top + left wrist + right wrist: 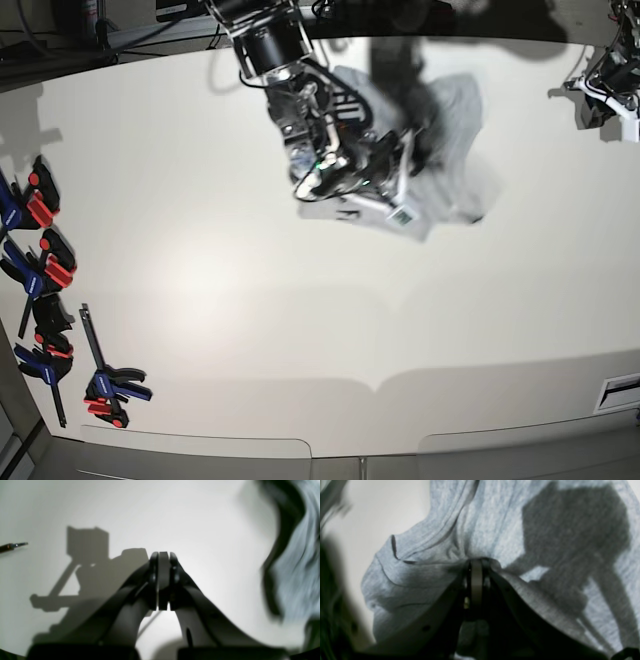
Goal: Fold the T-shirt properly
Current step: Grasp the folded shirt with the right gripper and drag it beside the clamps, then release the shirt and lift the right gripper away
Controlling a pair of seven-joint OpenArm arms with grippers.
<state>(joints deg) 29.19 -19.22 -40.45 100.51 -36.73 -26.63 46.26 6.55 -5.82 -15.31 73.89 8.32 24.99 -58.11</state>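
Note:
The light grey T-shirt (450,120) lies bunched at the far middle of the white table, with some dark lettering showing. My right gripper (372,185) is shut on a fold of it. In the right wrist view the closed fingertips (476,563) pinch gathered grey fabric (495,525), which carries the arm's shadow. My left gripper (163,557) is shut and empty over bare table. The shirt's edge (297,562) shows blurred at the right of the left wrist view. The left arm (610,80) sits at the far right, apart from the shirt.
Several blue, red and black clamps (40,270) lie along the left edge of the table, and one more (110,385) lies near the front left. A thin pen-like tip (15,545) lies on the table at the left of the left wrist view.

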